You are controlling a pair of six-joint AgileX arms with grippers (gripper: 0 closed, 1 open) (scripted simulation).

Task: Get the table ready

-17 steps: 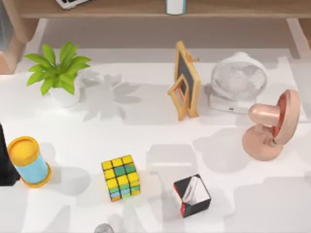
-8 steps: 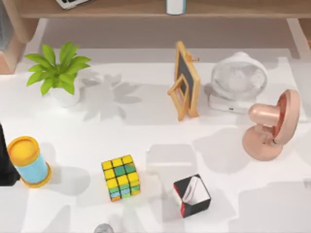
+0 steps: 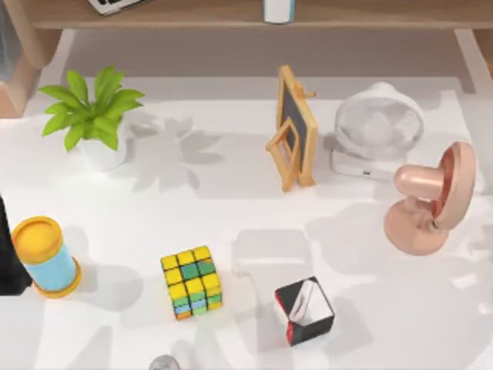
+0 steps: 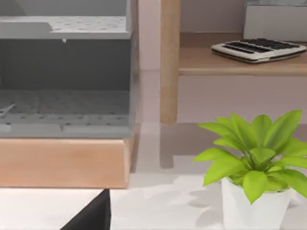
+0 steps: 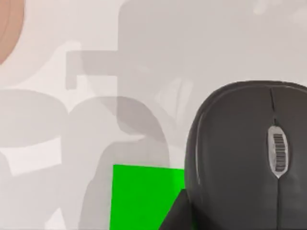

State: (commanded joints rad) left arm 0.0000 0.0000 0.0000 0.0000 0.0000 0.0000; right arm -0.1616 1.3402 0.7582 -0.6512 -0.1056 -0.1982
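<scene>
Eight objects are spread over the table [image 3: 231,208], the big white top that runs the full width under everything, so let's sweep across from the left. Right at the left edge the left arm [image 3: 8,254] stands as a dark shape, just beside a blue canister with a yellow lid [image 3: 45,257]. Behind that, near the back, sits a potted plant [image 3: 92,116] in a white pot. The left wrist view faces that plant from low down, with a dark sliver of the left gripper [image 4: 91,216] at the frame's edge; wide or narrow, I cannot tell. That view also takes in a grey tray unit [image 4: 62,72] and a calculator [image 4: 259,49] on the wooden shelf [image 3: 192,14] at the back. Moving on, a colourful puzzle cube [image 3: 192,282] stands near the front, then a small chalkboard easel [image 3: 294,127] upright at the middle back, and a black, red and white tissue box [image 3: 304,311] in front of it. Over on the right, a white desk fan [image 3: 377,127] stands just behind a pink fan [image 3: 427,200]. The right wrist view looks down on a black mouse [image 5: 249,158] beside a green patch [image 5: 144,196], with a dark wedge of the right gripper [image 5: 176,214] showing; again I cannot tell its opening.
</scene>
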